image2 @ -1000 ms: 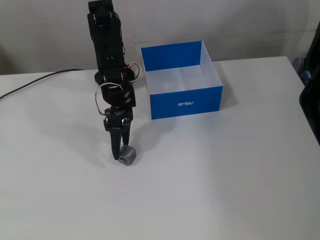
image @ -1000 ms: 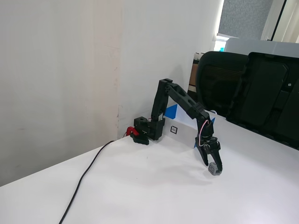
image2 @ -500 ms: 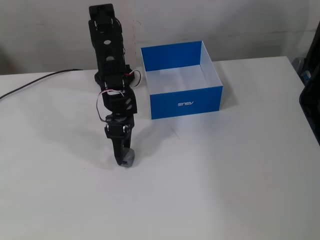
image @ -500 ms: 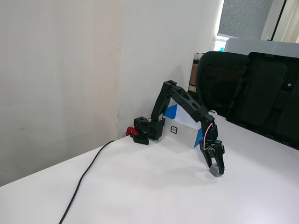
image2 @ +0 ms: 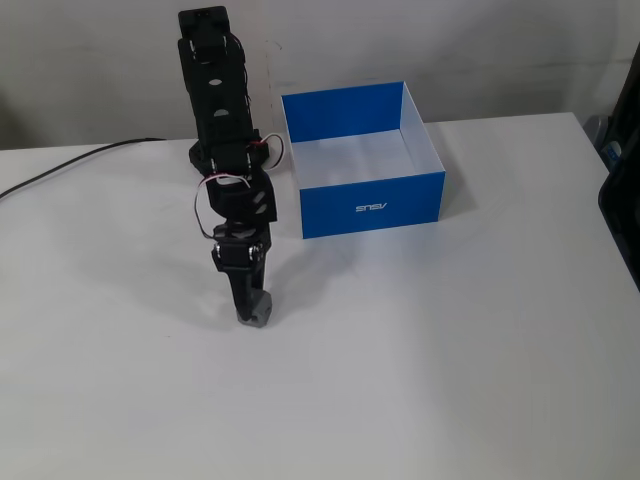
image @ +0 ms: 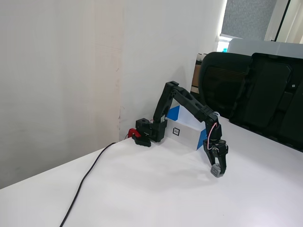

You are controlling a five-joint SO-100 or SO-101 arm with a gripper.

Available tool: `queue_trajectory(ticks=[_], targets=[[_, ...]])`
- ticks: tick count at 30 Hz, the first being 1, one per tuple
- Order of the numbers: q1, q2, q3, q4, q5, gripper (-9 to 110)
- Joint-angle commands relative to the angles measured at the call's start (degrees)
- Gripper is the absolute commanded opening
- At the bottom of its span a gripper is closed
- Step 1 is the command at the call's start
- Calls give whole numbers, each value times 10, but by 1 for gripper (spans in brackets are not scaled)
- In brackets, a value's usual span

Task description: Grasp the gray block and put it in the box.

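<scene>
Task progress, stage of grasp. The gray block (image: 217, 171) sits at the very tip of the tool (image: 218, 169), low over the white counter (image: 156, 189) and in front of the box (image: 189, 135). In both fixed views the fingers are drawn in around the small gray cube, so the tool reads as clenched on the block; whether the block rests on the counter or is lifted just clear of it cannot be told. In a fixed view from the front, the tool (image2: 254, 312) points steeply down, the block (image2: 254, 318) showing as a gray patch between the fingertips, to the left of and nearer the camera than the blue front wall of the box (image2: 370, 207).

Done, as judged from these views: the approach and, apparently, the closing of the fingers on the block. Left: lifting the block, carrying it toward the open top of the box, and letting it go inside. The interior of the box shows bare white, with no block in it
</scene>
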Motion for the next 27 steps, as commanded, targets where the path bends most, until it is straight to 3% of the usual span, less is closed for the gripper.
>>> queue_trajectory(ticks=[1,27], targets=[[3,49,-23,35,-8,0],[60,240,-79,210,-137,0]])
